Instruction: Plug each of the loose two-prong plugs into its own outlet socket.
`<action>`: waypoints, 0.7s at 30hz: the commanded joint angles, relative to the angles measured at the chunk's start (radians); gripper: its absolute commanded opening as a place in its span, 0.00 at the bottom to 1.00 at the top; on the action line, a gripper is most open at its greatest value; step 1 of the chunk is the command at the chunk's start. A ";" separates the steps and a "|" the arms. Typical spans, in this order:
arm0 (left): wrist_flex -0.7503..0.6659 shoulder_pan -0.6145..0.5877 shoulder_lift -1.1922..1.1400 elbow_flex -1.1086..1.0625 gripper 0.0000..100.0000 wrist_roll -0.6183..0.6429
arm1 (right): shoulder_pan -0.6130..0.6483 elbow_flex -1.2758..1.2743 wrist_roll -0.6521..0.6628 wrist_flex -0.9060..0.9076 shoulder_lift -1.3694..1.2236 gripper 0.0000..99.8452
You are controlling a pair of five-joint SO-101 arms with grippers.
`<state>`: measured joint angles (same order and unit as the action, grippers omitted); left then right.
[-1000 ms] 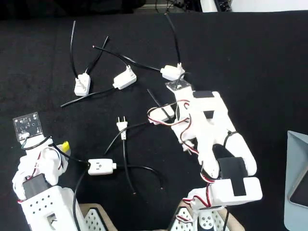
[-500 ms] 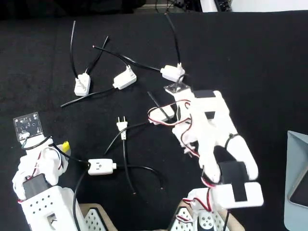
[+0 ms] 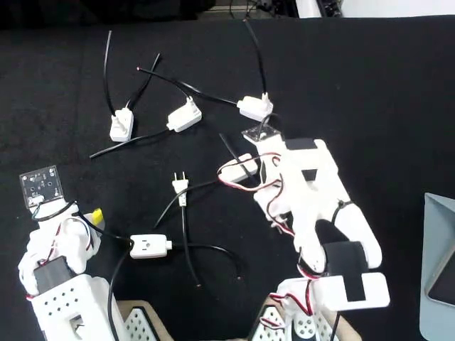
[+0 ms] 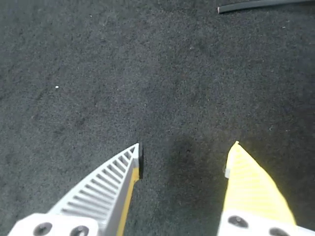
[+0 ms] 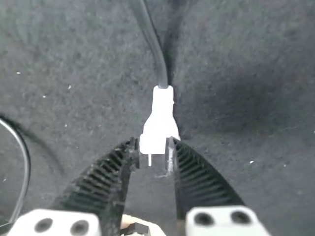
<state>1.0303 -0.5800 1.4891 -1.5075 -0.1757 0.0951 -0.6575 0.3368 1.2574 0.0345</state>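
Right gripper pinches a plug at mid-worktop; left gripper is open over bare cloth.

Right gripper [image 5: 150, 145] fingers are closed on the wide prong end of a white two-prong plug [image 5: 158, 125], one finger on each side and the prongs pointing back toward the wrist. Its black cord [image 5: 150, 42] runs away over the black worktop [image 3: 370, 92]; cannot tell if the plug is lifted. Left gripper [image 4: 187, 145] sits at the near left corner with its fingers spread apart and nothing between them. A second loose plug [image 3: 180, 186] lies between the arms, and a white outlet socket [image 3: 149, 246] lies just nearer, close to the left arm. Three more white corded blocks [image 3: 184, 116] lie at the far side.
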 commanded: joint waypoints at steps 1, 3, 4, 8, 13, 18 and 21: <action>-0.018 0.010 0.003 0.008 0.28 -0.009 | 0.011 -0.001 0.009 -0.023 -0.025 0.10; -0.018 0.010 0.003 0.004 0.28 -0.009 | 0.011 -0.001 0.011 -0.023 -0.028 0.10; -0.018 0.010 0.003 0.004 0.28 -0.009 | 0.011 -0.001 0.011 -0.023 -0.030 0.10; -0.018 0.010 0.003 0.002 0.28 -0.009 | 0.009 -0.001 0.011 -0.025 -0.033 0.10; -0.018 0.010 0.003 0.002 0.28 -0.009 | 0.015 0.001 0.011 -0.025 -0.035 0.10; -0.018 0.010 0.003 0.002 0.28 -0.009 | 0.015 0.007 0.011 -0.025 -0.035 0.10; -0.018 0.010 0.003 0.002 0.28 -0.009 | 0.014 0.018 0.011 -0.025 -0.035 0.10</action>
<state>1.0303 -0.5800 1.4891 -1.5090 -0.1757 0.0951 -0.6498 0.3399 1.2513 0.0161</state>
